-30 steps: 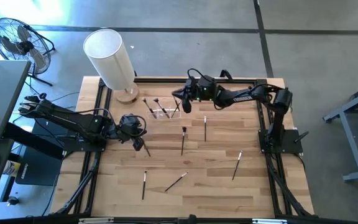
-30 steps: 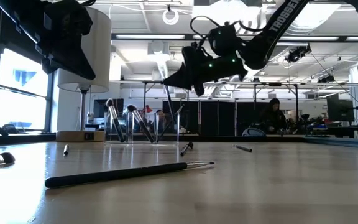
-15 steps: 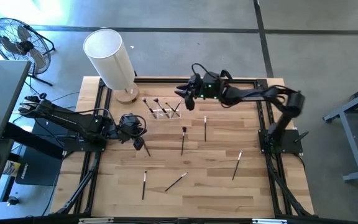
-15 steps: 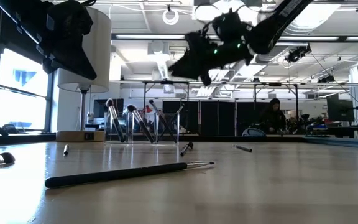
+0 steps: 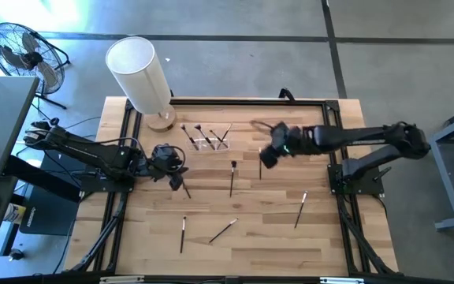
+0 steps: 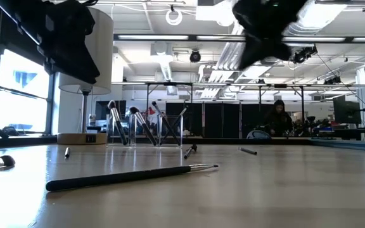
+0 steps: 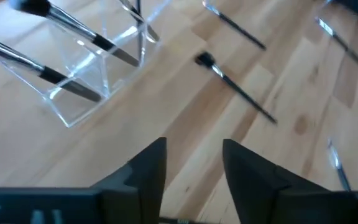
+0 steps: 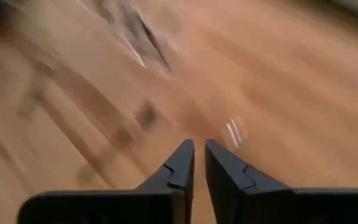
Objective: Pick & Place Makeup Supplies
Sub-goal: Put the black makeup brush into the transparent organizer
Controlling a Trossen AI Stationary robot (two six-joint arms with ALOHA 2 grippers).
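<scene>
Several makeup brushes lean bristles-up in the clear holder (image 5: 207, 140) (image 7: 86, 81) at the table's far middle. More brushes lie flat on the wood: one (image 5: 232, 177) (image 7: 235, 90) in front of the holder, one (image 5: 260, 163) to its right, one (image 5: 300, 209) farther right, and two (image 5: 183, 234) (image 5: 223, 231) near the front. My right gripper (image 5: 265, 158) (image 8: 199, 155) hovers shut and empty above the brush right of the holder. My left gripper (image 5: 176, 180) (image 7: 194, 162) is opening, empty, at the left, near-left of the holder.
A tall white cylinder (image 5: 140, 75) on a wooden base stands at the far left corner, close to the holder. Black rails (image 5: 120, 205) run along the table's left, right and far edges. A fan (image 5: 22, 51) stands on the floor beyond the left side.
My right gripper has swung away from above the holder toward the table's right and near side. The brush that hung below it over the holder now leans inside the holder, free of the gripper.
</scene>
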